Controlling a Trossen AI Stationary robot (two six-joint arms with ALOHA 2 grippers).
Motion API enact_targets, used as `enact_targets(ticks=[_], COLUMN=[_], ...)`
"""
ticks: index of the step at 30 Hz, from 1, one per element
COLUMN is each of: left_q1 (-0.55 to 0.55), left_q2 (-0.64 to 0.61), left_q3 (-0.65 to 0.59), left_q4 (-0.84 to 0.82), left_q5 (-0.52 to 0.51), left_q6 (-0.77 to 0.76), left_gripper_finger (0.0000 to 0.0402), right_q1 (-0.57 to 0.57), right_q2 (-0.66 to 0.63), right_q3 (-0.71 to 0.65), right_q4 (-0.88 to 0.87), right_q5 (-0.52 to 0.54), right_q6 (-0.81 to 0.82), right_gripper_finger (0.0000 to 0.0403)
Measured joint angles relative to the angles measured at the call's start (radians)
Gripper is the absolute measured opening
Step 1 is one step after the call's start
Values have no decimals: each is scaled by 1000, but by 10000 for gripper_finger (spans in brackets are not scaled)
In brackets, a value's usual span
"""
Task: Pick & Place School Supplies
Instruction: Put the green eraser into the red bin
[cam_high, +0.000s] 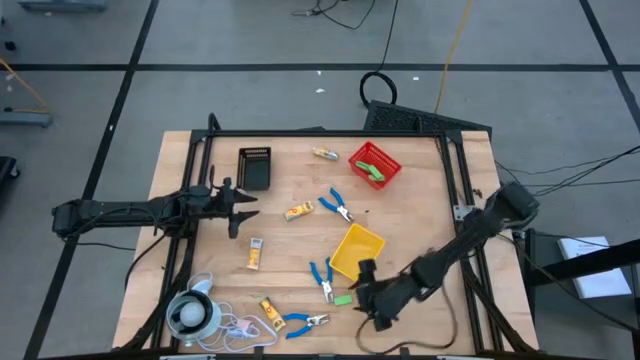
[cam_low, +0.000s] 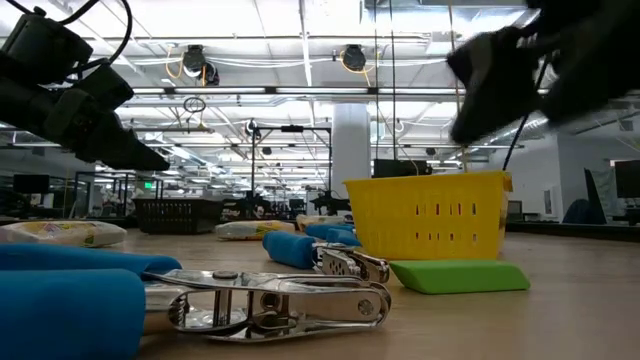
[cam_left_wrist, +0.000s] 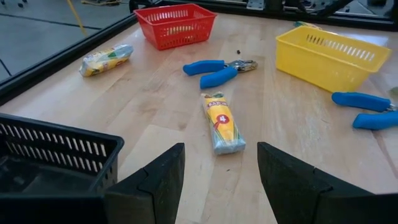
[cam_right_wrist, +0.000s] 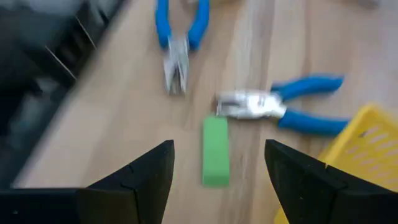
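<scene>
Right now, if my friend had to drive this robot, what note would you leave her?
Right gripper: open, empty, above the green block by the yellow bin.
Left gripper: open, empty, waiting beside the black bin, facing a yellow packet.
Done: two green items lie in the red bin.
Left: three blue-handled pliers, four yellow packets and the green block lie loose on the table.

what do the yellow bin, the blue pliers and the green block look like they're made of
Yellow bin: likely moulded plastic, glossy, with slotted walls. Blue pliers: shiny bare metal jaws, handles in matte blue sleeves, probably rubber or vinyl. Green block: matte and uniform, perhaps an eraser or foam; cannot tell for sure.
</scene>
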Motion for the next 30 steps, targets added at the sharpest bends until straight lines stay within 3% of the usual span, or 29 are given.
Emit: enact_targets(ticks=[3,8,30], left_q1=[0,0,-1], left_q2=[0,0,0], left_q3=[0,0,0], left_q4=[-2,-3,-5], left_q5=[1,8,27], left_q6=[-10,-47,-63], left_gripper_finger=[205,205,205], right_q1=[-3,-12,-58], right_q2=[84,137,167], right_q3=[83,129,129], right_q4=[-97,-105,-101], right_q5=[-21,-83,-155], right_q6=[-7,-10,12], right_gripper_finger=[240,240,240])
